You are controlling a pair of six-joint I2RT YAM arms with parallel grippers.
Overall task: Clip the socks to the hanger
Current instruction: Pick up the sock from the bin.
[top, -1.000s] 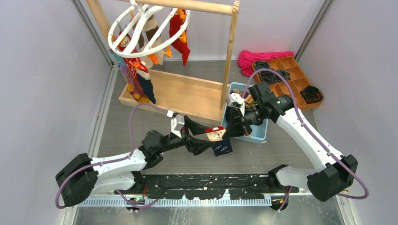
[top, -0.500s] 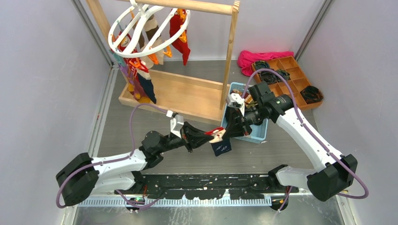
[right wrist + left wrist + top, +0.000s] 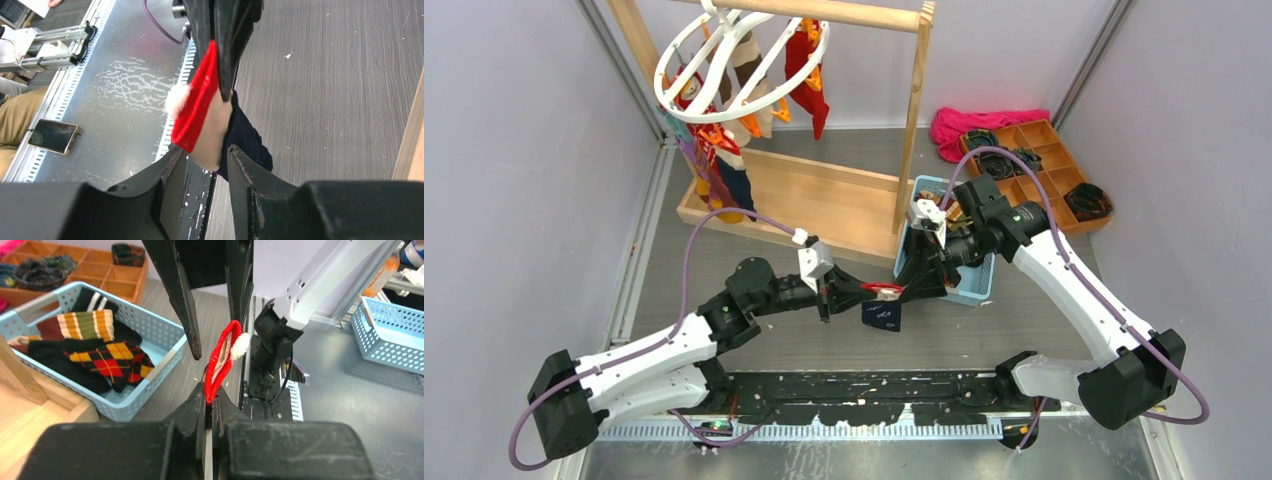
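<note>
Sock (image 3: 882, 305): a navy body with a red cuff and a white pompom; it is suspended above the table (image 3: 664, 260), just in front of the blue basket (image 3: 972, 292), between the two grippers.
Sock orientation: the cuff is held roughly level between the arms, and the navy part hangs below it.
Left gripper (image 3: 208, 407): the fingers are pressed together on the edge of the red cuff, as shown in the left wrist view.
Right gripper (image 3: 206, 152): the fingers are spread, with the sock lying in the gap between them; firm contact cannot be confirmed from the right wrist view.
Gripper relation: the two are positioned tip to tip, nearly touching, at the middle of the table.
Blue basket contents: a red-and-yellow argyle sock (image 3: 115, 362) and a striped sock (image 3: 85, 325) are stored inside, with dark ones beneath.
Hanger (image 3: 667, 68): a white ring is hung from the wooden rack (image 3: 914, 120) at the far left, well apart from the held sock.
Clipped socks (image 3: 809, 70): several, red and dark, are suspended from orange clips on the ring.
Compartment tray (image 3: 1052, 186): it is placed at the far right, with a pink cloth (image 3: 979, 125) beside it.
</note>
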